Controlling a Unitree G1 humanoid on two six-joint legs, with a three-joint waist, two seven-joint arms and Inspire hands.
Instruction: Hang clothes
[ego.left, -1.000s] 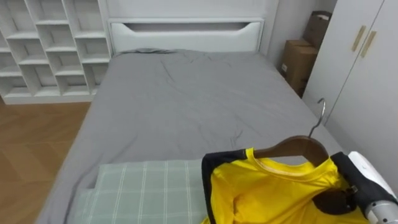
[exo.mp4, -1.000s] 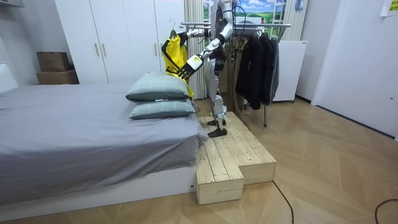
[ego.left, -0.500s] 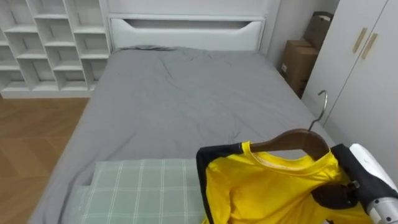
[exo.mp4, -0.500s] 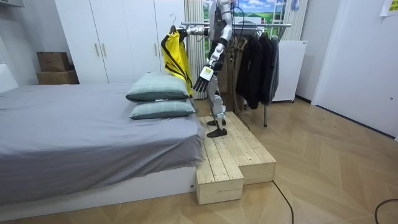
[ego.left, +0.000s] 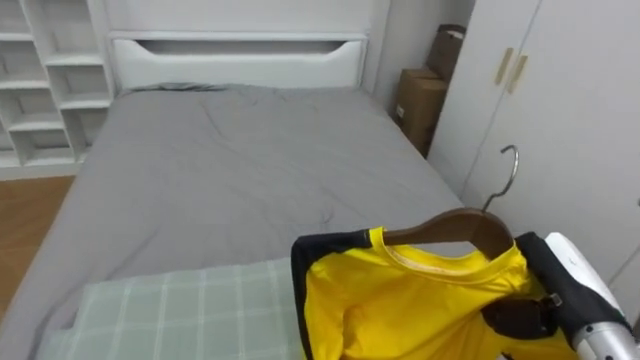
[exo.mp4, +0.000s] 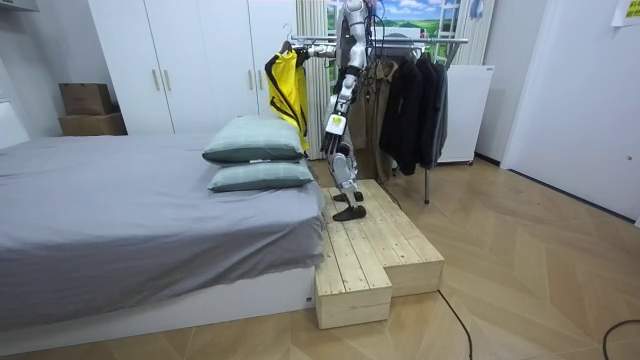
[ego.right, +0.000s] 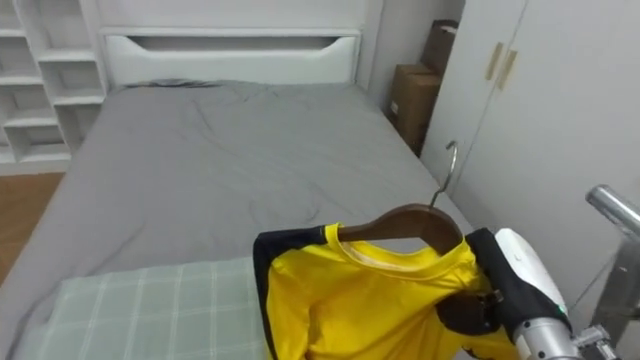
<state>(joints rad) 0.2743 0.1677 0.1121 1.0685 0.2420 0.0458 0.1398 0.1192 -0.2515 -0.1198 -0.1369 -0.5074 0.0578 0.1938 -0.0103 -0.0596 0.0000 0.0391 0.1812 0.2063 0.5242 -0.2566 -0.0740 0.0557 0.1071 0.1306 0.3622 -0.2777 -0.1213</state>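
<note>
A yellow shirt (ego.left: 400, 300) with dark trim hangs on a wooden hanger (ego.left: 452, 226) whose metal hook (ego.left: 508, 165) points up. My right hand (ego.left: 515, 318) is shut on the hanger's right shoulder through the shirt's cloth, at the lower right of the eye views. In the room view I stand on a wooden platform (exo.mp4: 370, 250) at the bed's pillow end and hold the shirt (exo.mp4: 288, 90) up near the end of the clothes rail (exo.mp4: 400, 40). My left hand (exo.mp4: 334, 145) hangs low at my side, on the side nearer the camera.
A grey bed (ego.left: 230, 170) stretches ahead, with a green checked pillow (ego.left: 170, 310) just below me. White wardrobe doors (ego.left: 560, 120) stand close on the right, cardboard boxes (ego.left: 420, 100) behind them. Dark clothes (exo.mp4: 415, 95) hang on the rack. The rail's end (ego.right: 612, 208) juts in at the right.
My left arm has dropped to my side. The view has turned right toward the wardrobe, and the shirt on its hanger sits a little higher and nearer the rail.
</note>
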